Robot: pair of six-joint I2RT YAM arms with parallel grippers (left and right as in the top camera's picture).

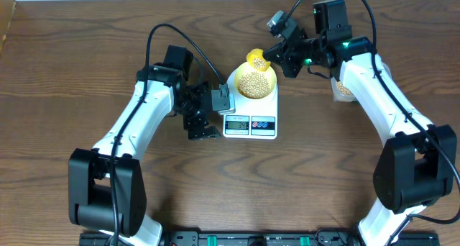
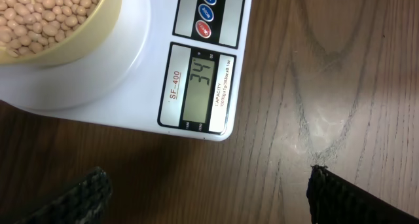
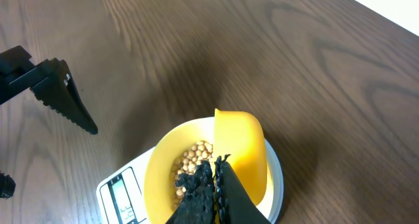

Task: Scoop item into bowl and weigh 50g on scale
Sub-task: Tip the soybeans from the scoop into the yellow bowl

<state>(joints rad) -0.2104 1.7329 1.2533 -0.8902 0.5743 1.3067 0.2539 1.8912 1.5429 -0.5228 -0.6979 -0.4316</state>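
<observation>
The white scale (image 1: 249,124) stands mid-table, and its display (image 2: 201,86) reads 34. On its platform sits the pale yellow bowl (image 1: 253,82), part full of tan beans (image 2: 46,14). My right gripper (image 3: 216,178) is shut on the handle of a bright yellow scoop (image 3: 241,149). The scoop (image 1: 257,59) hangs tilted over the bowl's far rim. In the right wrist view its visible face is plain yellow, with beans (image 3: 193,160) showing in the bowl (image 3: 154,178) beside it. My left gripper (image 1: 201,120) stands open just left of the scale (image 2: 150,73), with only bare table between its fingers (image 2: 347,198).
A clear container (image 1: 343,89) with more beans lies partly hidden under the right arm at the right. A black left-gripper finger (image 3: 62,96) shows at the left of the right wrist view. Brown wood table (image 1: 65,73) lies all around.
</observation>
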